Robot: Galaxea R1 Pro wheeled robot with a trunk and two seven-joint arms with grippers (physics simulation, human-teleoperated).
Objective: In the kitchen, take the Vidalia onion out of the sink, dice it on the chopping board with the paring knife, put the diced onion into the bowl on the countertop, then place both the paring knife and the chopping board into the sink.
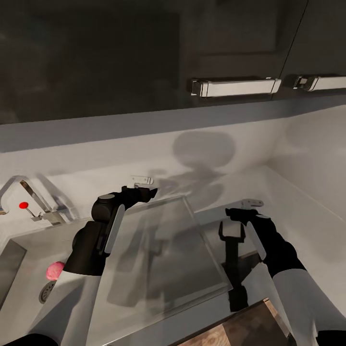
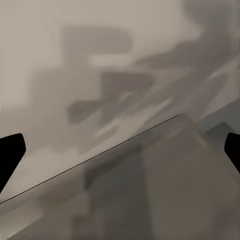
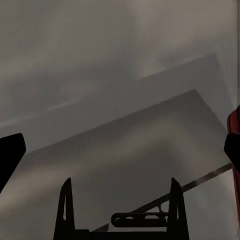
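Observation:
The pinkish Vidalia onion lies in the sink next to the round drain, at the lower left of the head view. My left gripper hangs open over the far edge of the steel drainboard, well right of the onion. My right gripper is open too, above the countertop beyond the drainboard. A corner of the dark wooden chopping board shows at the bottom edge. The paring knife and the bowl are out of view.
The chrome tap with its red knob rises behind the sink. A black two-pronged shadow or reflection of my gripper lies under my right wrist. Dark wall cabinets hang overhead. A red shape at the right wrist view's edge is unclear.

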